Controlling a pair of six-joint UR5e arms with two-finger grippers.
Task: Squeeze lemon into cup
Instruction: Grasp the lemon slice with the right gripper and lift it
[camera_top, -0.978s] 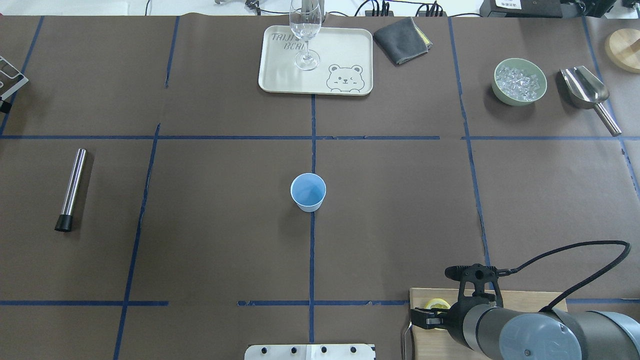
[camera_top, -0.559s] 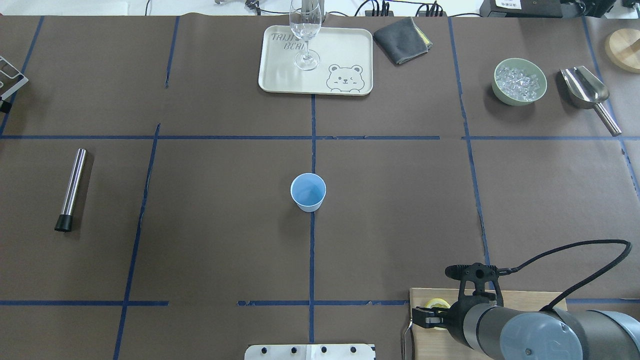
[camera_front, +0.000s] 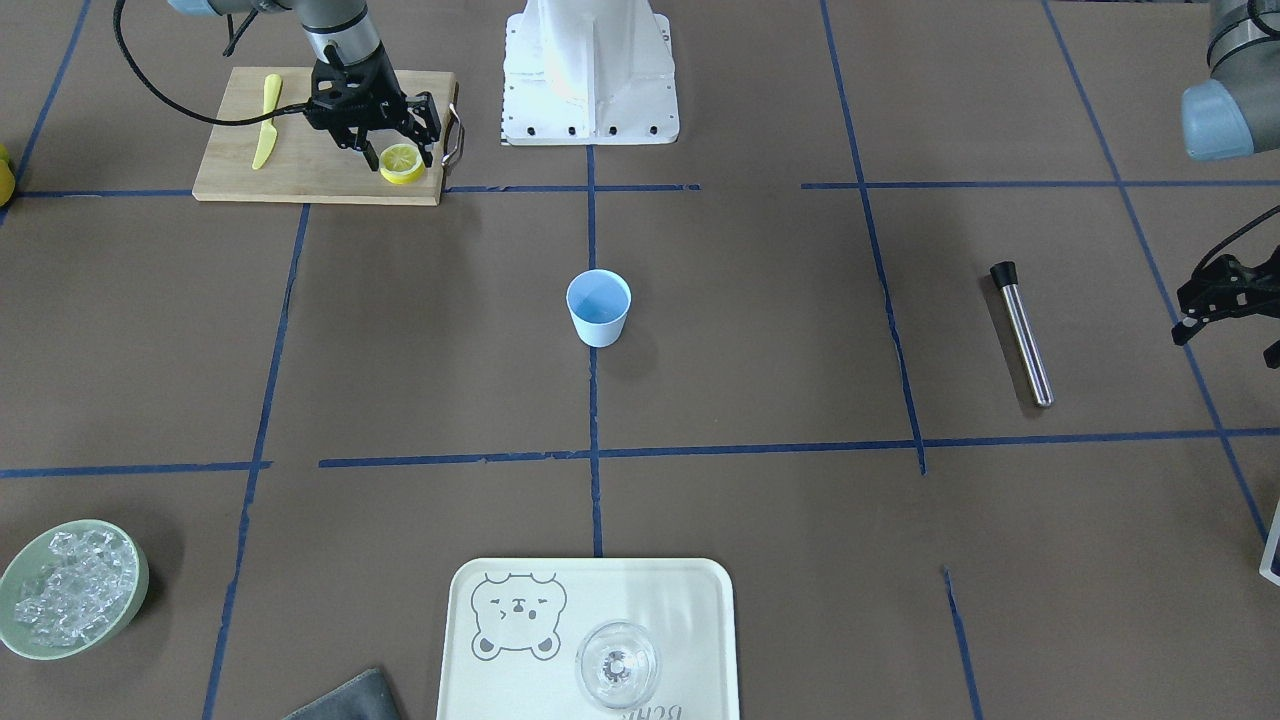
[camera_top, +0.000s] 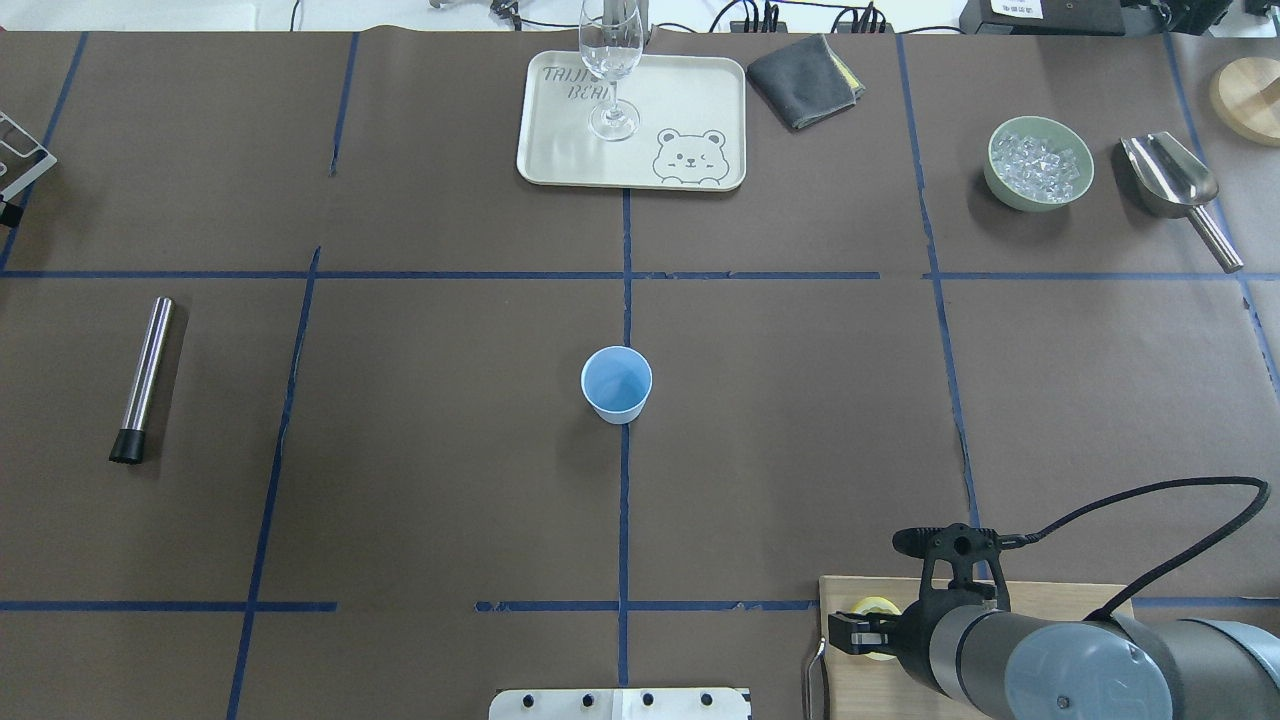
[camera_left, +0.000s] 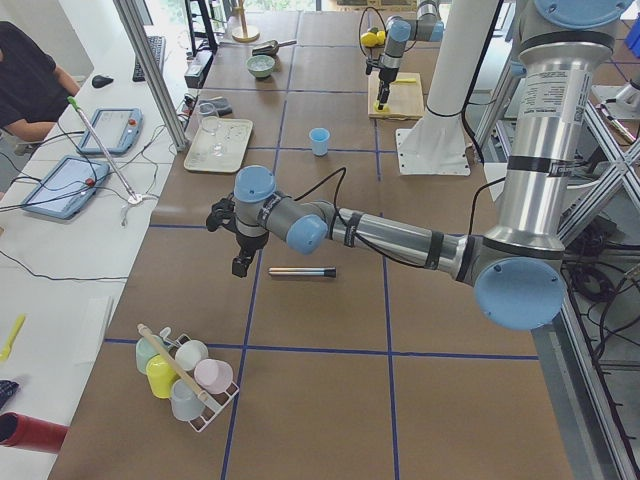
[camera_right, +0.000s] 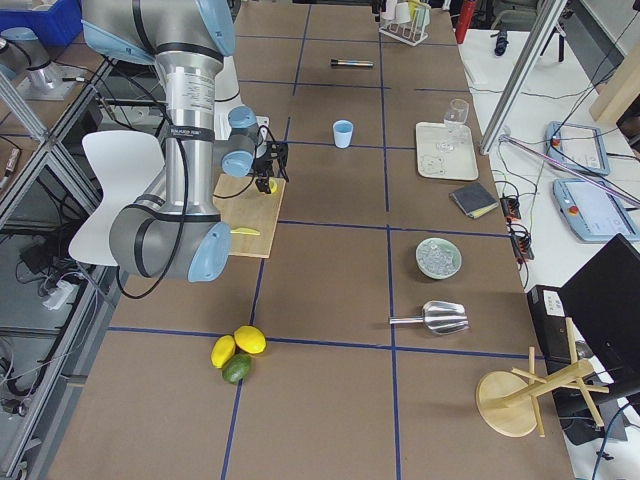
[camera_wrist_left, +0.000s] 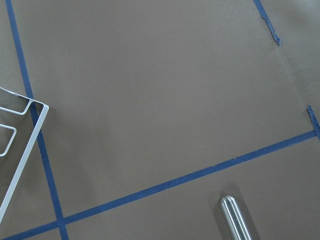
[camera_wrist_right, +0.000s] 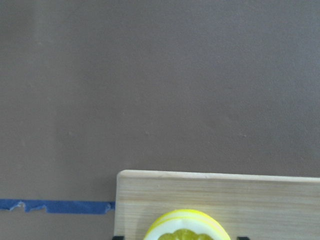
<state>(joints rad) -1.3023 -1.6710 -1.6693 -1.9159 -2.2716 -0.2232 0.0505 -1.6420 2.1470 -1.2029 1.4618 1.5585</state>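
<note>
Lemon slice (camera_front: 402, 165), yellow-rimmed and pale-faced, lies near the front corner of a wooden cutting board (camera_front: 310, 172) at the upper left of the front-facing frame. The right pincer (camera_front: 397, 153) stands over it, pointing down, its jaws spread with 1 finger on each side of the slice. The right wrist camera shows a gap between the rind and each dark fingertip, so the pincer is open and grips nothing. A slim yellow knife (camera_front: 266, 122) rests on the same board, further to the left of the frame and apart from the slice.

A light-blue cup (camera_front: 598, 308) stands upright at the centre of the brown counter (camera_front: 780, 330), on a blue tape line and well apart from the board.

The left pincer (camera_front: 1215, 300) hangs above the counter at the right edge of the front-facing frame, partly cropped; it is open. A metal rod with a black cap (camera_front: 1022, 335) lies flat just to its left in that frame.

At the bottom centre, a pale tray (camera_front: 680, 600) printed with a bear carries 1 clear stemmed glass (camera_front: 617, 665). A pale-green bowl (camera_front: 140, 580) of ice sits at the lower left.
</note>
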